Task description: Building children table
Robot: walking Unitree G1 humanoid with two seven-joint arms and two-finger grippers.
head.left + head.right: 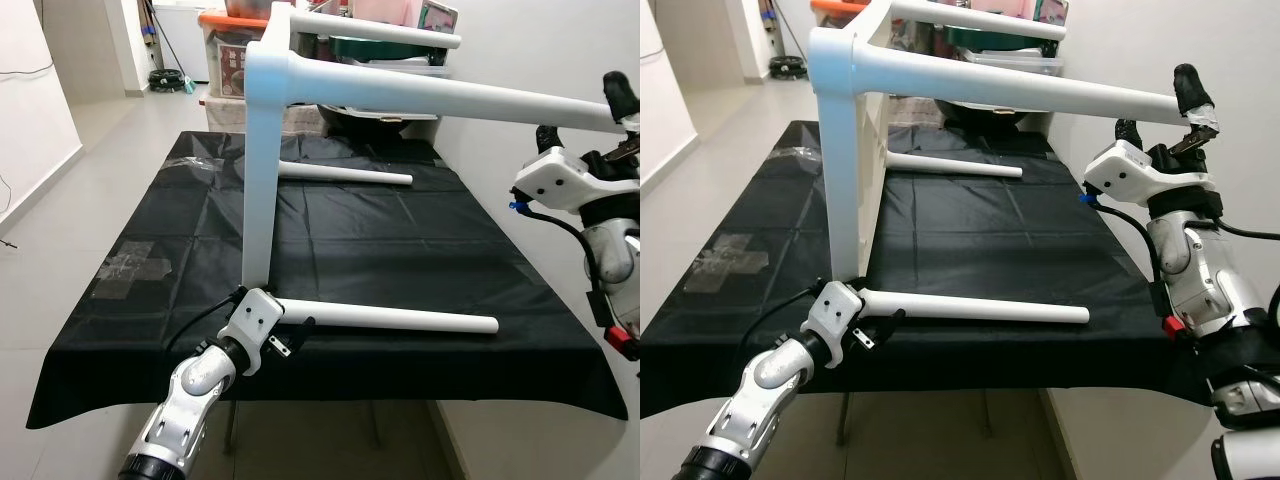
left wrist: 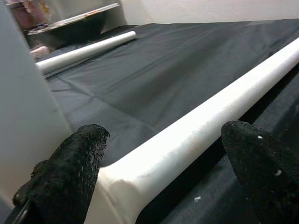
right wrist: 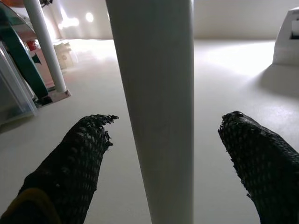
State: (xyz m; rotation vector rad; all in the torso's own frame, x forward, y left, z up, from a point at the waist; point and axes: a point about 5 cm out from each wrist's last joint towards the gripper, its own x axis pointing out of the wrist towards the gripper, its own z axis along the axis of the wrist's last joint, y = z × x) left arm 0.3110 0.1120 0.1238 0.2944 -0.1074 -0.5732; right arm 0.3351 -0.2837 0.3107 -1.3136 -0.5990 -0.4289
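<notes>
- The white children's table (image 1: 262,150) is lying on its side on a black-covered worktop (image 1: 400,240), its legs sticking out sideways
- The left gripper (image 1: 297,336) is straddling the base of the lower near leg (image 1: 400,320) (fingers (image 2: 79,158) spread, not clamping it)
- The right gripper (image 1: 1196,112) is sitting at the tip of the upper near leg (image 1: 1040,90), fingers (image 3: 84,154) likewise apart
- Storage boxes (image 1: 225,60) are standing behind the worktop

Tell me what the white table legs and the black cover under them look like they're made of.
The table legs look like painted wood or moulded plastic, I can't tell which: smooth, matte white, faint scuffs in the left wrist view. The black cover looks like thin plastic sheeting or coated fabric: slight sheen, fold creases, taped patches. The left claw and right claw each straddle a leg, fingers apart.
</notes>
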